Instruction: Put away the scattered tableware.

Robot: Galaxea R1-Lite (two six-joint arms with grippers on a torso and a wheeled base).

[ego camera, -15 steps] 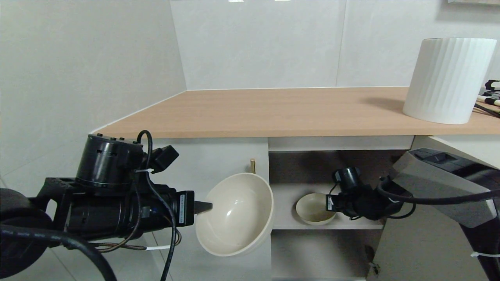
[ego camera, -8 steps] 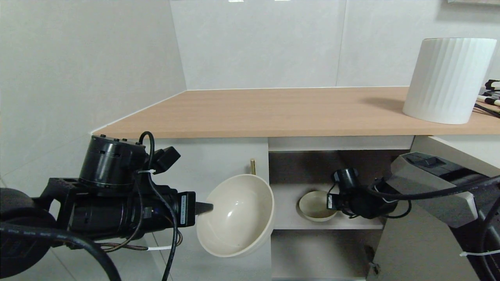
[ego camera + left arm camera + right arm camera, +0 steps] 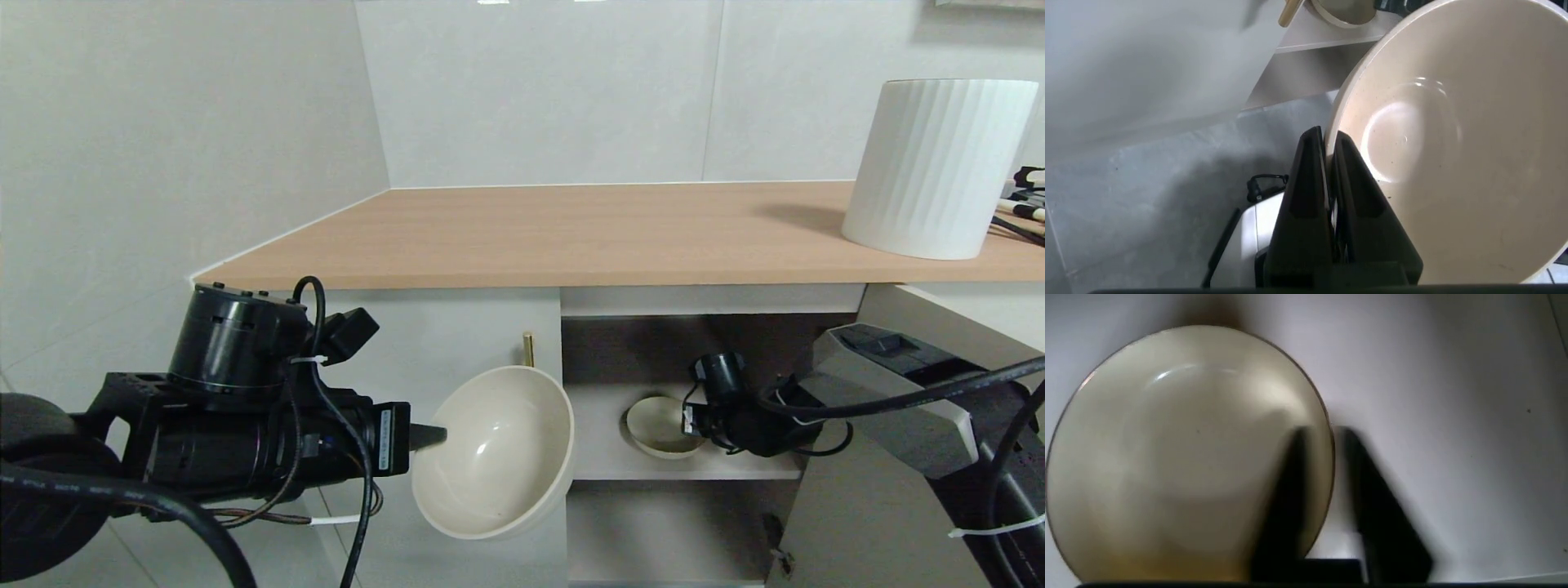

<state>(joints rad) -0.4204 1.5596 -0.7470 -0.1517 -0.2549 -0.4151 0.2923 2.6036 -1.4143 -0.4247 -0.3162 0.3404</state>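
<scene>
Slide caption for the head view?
Left gripper holds the large bowl by its rim before the closed cabinet door; right gripper releases the small bowl at the open shelf.

No legible text or numbers, white label beside the left gripper, print too small

Small bowl inside cabinet, upper compartment

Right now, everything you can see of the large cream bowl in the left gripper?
The large cream bowl is round, deep, glossy and empty, ceramic or plastic by its look. It hangs in the air tipped on its side, opening toward the head camera, before the white cabinet door. The left gripper is shut on its rim, one finger inside, one outside. Nothing else is seen touching it.
</scene>
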